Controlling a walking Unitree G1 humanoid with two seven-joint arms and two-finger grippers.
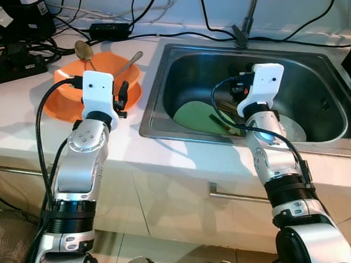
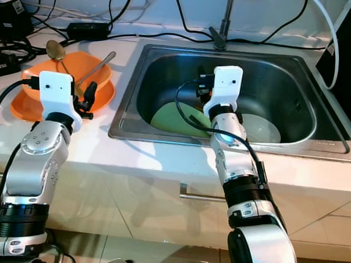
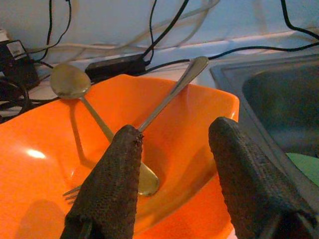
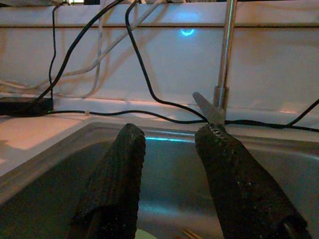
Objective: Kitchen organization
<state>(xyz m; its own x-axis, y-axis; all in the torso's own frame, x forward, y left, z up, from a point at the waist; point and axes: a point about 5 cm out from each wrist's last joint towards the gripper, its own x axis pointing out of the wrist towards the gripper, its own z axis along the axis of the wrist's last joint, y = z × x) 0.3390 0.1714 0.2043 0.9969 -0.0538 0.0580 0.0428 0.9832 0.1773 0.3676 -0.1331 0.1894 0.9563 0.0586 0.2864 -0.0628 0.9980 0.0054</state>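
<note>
On the counter at the left sits an orange bowl (image 1: 66,104) holding a spoon (image 3: 82,97) and a fork (image 3: 72,191). The left gripper (image 3: 174,169) hovers just over its near rim, fingers apart and empty. The fork runs lengthwise away from the jaws toward the far rim, its handle passing between the fingers — a close reach, I judge. To the right, in the sink (image 1: 312,61), a green plate (image 1: 195,116) and chopsticks (image 1: 222,123) lie below the right gripper (image 4: 169,174), which hangs spread and empty over the basin — nearer those.
</note>
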